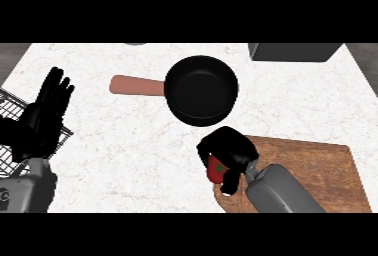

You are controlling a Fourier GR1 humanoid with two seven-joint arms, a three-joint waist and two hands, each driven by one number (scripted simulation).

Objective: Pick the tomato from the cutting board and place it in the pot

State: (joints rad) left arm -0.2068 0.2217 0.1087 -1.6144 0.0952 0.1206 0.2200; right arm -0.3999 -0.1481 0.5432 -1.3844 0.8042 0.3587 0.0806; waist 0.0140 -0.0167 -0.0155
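The right hand (230, 150) has its black fingers and thumb curled round the tomato (216, 169), so from where I stand the picking step looks done or all but done, and the carry to the pot is what comes next. The tomato sits in that grasp at the near left corner of the wooden cutting board (317, 170), right at the board's edge; whether it is already lifted off the wood or only just resting on it I cannot tell, since the hand covers most of it. What does show is a red patch with a small dark green mark, probably the stem end, turned towards us, and the skin reads smooth and rounded, the sort of thing that could roll if set down carelessly. The pot (201, 90), a black round vessel with a reddish-brown handle sticking out to its left, stands just beyond the board, near the hand and a little to its left, with its mouth open and nothing in it that I can see. The next move, I'd judge, calls for raising the tomato enough to pass over the black rim, swinging it forward over the middle, then uncurling the fingers low inside. The left hand (46, 112) rests open, fingers up, at the left edge over a wire basket (9, 102)
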